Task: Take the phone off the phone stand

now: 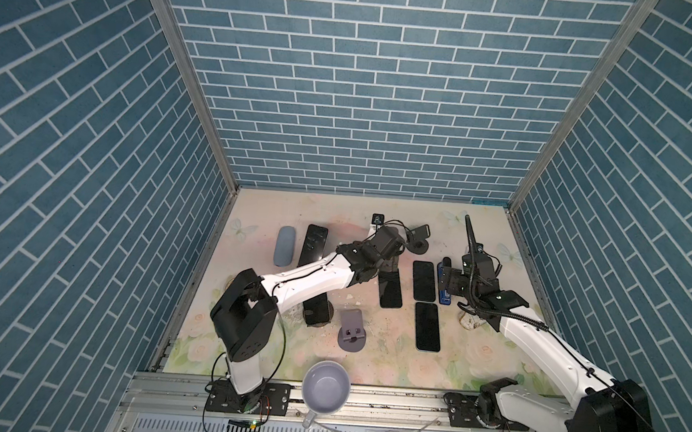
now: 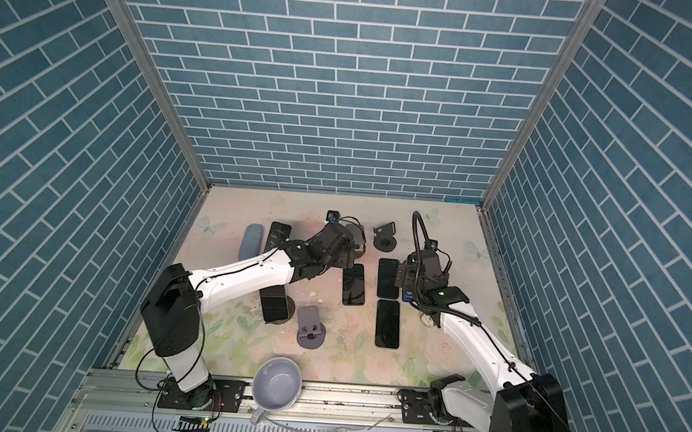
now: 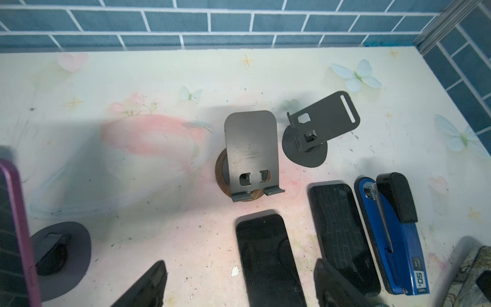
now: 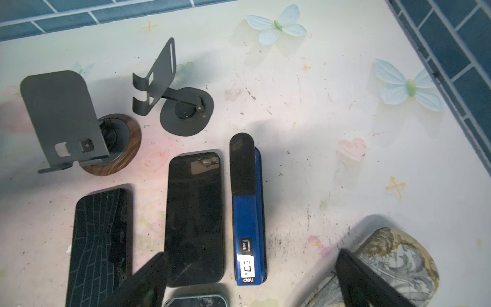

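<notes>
A grey phone stand (image 3: 251,156) on a round wooden base stands with nothing on it, also seen in a top view (image 2: 353,236). Just in front of it a black phone (image 3: 268,260) lies flat on the table (image 1: 389,289). My left gripper (image 3: 240,287) is open above the phone's far end, one finger on each side, with table showing between fingers and phone. In a top view the left gripper (image 1: 390,268) sits at the phone's far end. My right gripper (image 4: 252,284) is open and holds nothing, low over a blue stapler (image 4: 248,212).
A purple-cased phone (image 3: 13,234) leans on a dark stand (image 3: 61,255). Another phone (image 1: 316,308) on a stand sits under the left forearm. Two more phones (image 1: 423,281) (image 1: 427,326) lie flat. Also here: a dark stand (image 1: 419,241), a purple stand (image 1: 352,330), a mug (image 1: 326,386), a patterned case (image 4: 393,265).
</notes>
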